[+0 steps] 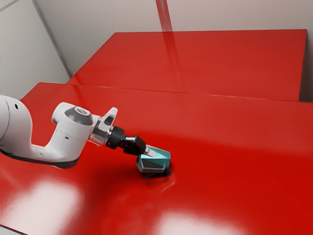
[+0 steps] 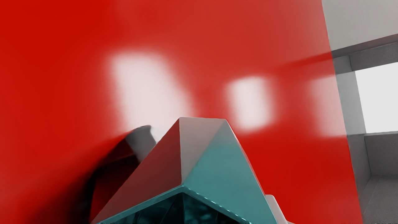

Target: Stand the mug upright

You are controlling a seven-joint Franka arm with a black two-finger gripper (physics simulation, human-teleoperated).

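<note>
The faceted teal mug (image 1: 155,160) is at the middle of the exterior view, tipped over, with a dark patch under its lower edge. My gripper (image 1: 149,152) reaches in from the exterior view's left and overlaps the mug's upper side. In the wrist view the mug (image 2: 214,165) is close in front of the hand, its angular rim and dark interior facing the camera. A pale part of my gripper (image 2: 274,207) shows beside the mug's wall. The mug hides much of the contact, and whether it is held cannot be told.
The mug is over a glossy red table (image 1: 234,166) with bright reflections. Another red surface (image 1: 195,58) adjoins its far edge, with a pale wall (image 1: 239,14) behind. In the wrist view the table's edge borders a grey wall and a bright opening.
</note>
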